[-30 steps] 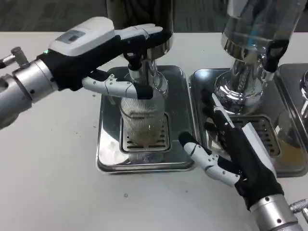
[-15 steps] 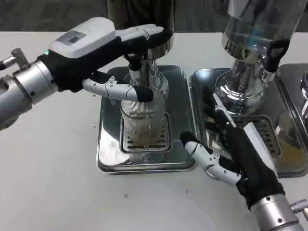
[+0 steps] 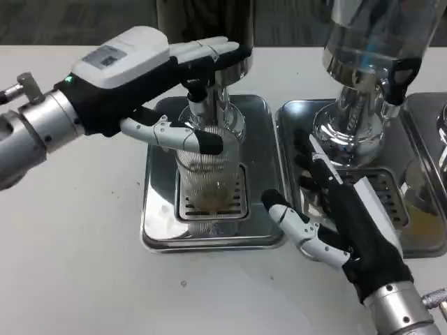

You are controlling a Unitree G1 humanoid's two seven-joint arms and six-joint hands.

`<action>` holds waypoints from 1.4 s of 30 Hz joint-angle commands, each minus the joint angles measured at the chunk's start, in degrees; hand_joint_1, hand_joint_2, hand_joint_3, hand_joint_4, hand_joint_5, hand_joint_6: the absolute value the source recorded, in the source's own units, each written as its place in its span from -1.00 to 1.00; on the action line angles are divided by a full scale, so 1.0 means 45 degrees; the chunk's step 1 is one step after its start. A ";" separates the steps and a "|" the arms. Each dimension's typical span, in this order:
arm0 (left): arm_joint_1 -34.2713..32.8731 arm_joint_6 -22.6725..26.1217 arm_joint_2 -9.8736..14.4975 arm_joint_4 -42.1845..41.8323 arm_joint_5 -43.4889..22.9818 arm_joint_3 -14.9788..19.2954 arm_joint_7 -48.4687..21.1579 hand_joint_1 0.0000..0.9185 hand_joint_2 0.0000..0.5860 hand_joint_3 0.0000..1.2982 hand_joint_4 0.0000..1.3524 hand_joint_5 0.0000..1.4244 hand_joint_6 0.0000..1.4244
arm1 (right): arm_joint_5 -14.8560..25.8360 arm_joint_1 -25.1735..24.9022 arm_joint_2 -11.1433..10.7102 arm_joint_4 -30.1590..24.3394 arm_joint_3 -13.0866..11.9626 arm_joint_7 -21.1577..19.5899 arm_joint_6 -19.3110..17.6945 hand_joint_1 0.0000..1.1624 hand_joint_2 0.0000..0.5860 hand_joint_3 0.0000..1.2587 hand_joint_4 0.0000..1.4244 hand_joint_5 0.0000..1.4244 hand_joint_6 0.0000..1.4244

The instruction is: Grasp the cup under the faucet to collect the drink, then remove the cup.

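Observation:
A clear ribbed cup (image 3: 208, 178) stands on the drain grate of the left steel tray (image 3: 157, 209), directly under the black faucet (image 3: 197, 94). A little brownish liquid shows at its bottom. My left hand (image 3: 133, 70) reaches in from the left above rim height. Its thumb (image 3: 174, 134) lies across the cup's front near the rim, and its fingers (image 3: 209, 49) stretch straight past the faucet column, not wrapped around the cup. My right hand (image 3: 349, 223) lies open with fingers spread at the front right, over the edge of the right tray, apart from the cup.
A second dispenser (image 3: 363, 77) with a chrome base stands on the right tray (image 3: 419, 241), close behind my right hand. The left dispenser's column (image 3: 223, 105) rises just behind the cup. Bare white table (image 3: 77, 265) lies at the front left.
My left hand's thumb has slid a little to the right and lower across the cup's front. The cup and my right hand stay where they were.

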 commanded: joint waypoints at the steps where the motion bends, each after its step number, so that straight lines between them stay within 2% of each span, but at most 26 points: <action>1: 0.0477 0.0066 0.0155 0.0053 0.0669 -0.0405 -0.0182 -1.00 -0.85 -0.81 -1.00 -0.97 -0.85 | 0.0031 -0.0075 0.0067 0.0092 -0.0073 -0.0089 -0.0001 -0.15 0.02 -0.96 -0.97 -0.93 -0.84; 22: 0.0449 0.0022 0.0258 -0.0043 0.1362 -0.0580 0.0640 -1.00 -0.85 -0.81 -1.00 -0.97 -0.85 | -0.0050 -0.0429 0.0001 0.0460 0.0015 -0.0080 -0.0284 -0.15 0.03 -0.96 -0.97 -0.93 -0.84; 30: 0.0436 -0.0004 0.0255 0.0012 0.1312 -0.0558 0.0619 -1.00 -0.85 -0.81 -1.00 -0.97 -0.85 | -0.0308 -0.0734 -0.0021 0.0581 0.0172 -0.0106 -0.0426 -0.15 0.03 -0.96 -0.97 -0.93 -0.84; 42: 0.0466 0.0018 0.0257 0.0062 0.1209 -0.0533 0.0533 -1.00 -0.84 -0.80 -1.00 -0.97 -0.85 | -0.0196 -0.1331 0.0050 0.1165 0.0178 -0.0060 -0.0520 -0.15 0.03 -0.96 -0.97 -0.93 -0.84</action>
